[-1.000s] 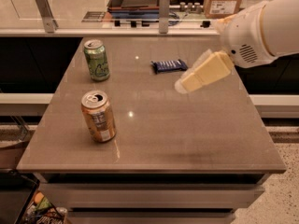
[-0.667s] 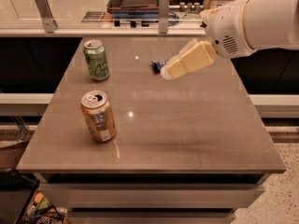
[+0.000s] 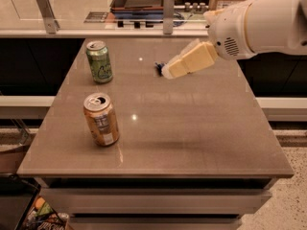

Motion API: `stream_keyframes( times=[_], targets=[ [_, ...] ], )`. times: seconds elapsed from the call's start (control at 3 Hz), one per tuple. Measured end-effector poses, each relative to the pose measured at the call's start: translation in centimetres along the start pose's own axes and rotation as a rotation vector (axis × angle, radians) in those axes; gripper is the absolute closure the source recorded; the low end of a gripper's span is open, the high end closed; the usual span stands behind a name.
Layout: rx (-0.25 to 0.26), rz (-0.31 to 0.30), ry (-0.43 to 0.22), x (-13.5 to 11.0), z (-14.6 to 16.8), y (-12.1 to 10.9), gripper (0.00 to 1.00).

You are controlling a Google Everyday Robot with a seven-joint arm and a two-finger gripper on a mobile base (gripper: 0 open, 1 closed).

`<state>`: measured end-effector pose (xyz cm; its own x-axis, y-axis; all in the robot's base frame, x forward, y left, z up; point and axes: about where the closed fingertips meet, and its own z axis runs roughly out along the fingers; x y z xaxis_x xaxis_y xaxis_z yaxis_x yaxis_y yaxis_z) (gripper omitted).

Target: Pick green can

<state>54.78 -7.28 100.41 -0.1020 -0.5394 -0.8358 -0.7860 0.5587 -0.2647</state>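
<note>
Camera view: gripper (image 3: pixel 167 72) hangs over the far part of the table (image 3: pixel 192 133), grip state indiscernible, well apart from the upright green can (image 3: pixel 99 61); approach and grasp remain.

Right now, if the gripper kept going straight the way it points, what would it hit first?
Probably the tabletop. The gripper, above the table's far middle, points left and slightly down, on a line passing between the green can and the orange-tan can; depth is unclear.
</note>
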Motion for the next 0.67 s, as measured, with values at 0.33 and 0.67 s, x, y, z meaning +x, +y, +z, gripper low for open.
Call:
stream_keyframes(
  times=[0.33, 0.67],
  targets=[
    [0.008, 0.033, -0.086, -0.4, 3.2, -0.7, 0.0],
    [0.024, 0.058, -0.2, -1.6, 7.1, -1.1, 0.0]
  ],
)
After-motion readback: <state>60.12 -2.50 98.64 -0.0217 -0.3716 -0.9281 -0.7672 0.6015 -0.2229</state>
